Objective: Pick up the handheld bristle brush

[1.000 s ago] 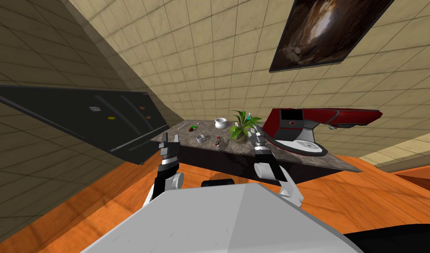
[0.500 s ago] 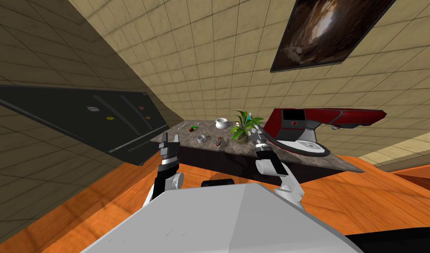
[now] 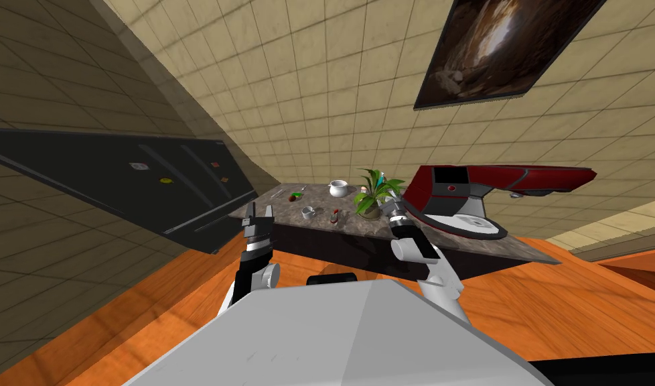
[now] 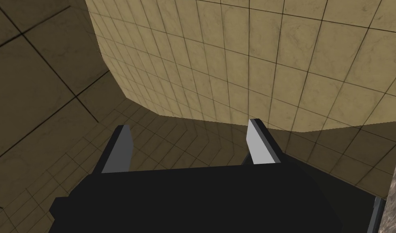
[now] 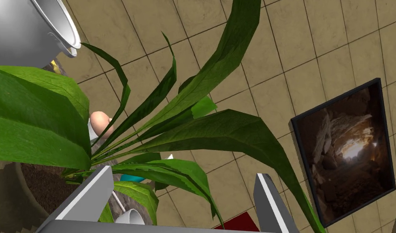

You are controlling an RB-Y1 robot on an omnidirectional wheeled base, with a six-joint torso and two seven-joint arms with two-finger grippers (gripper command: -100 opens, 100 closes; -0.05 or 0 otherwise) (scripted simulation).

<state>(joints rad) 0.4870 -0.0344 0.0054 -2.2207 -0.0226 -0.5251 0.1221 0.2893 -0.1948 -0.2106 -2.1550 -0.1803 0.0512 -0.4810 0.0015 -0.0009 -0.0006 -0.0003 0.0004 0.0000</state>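
A small teal and white item (image 3: 382, 178) pokes up behind the potted plant (image 3: 371, 197) on the marble counter (image 3: 426, 236); whether it is the brush I cannot tell. In the right wrist view a teal piece (image 5: 132, 178) with a thin white stem shows under the plant's leaves (image 5: 217, 129). My right gripper (image 3: 391, 202) (image 5: 181, 200) is open just in front of the plant, with leaves between its fingers and nothing held. Left of the counter's near corner, my left gripper (image 3: 260, 213) (image 4: 189, 145) is raised, open and empty.
The counter also carries a white pot (image 3: 337, 188) (image 5: 27, 32), a small cup (image 3: 307, 212), a small red item (image 3: 334, 216), a green and red item (image 3: 294, 196) and a big red stand mixer (image 3: 467, 191). A black fridge (image 3: 152, 181) stands to the left.
My right hand has pushed a little further toward the plant and the forearm has swung slightly right. The left arm has stayed put.
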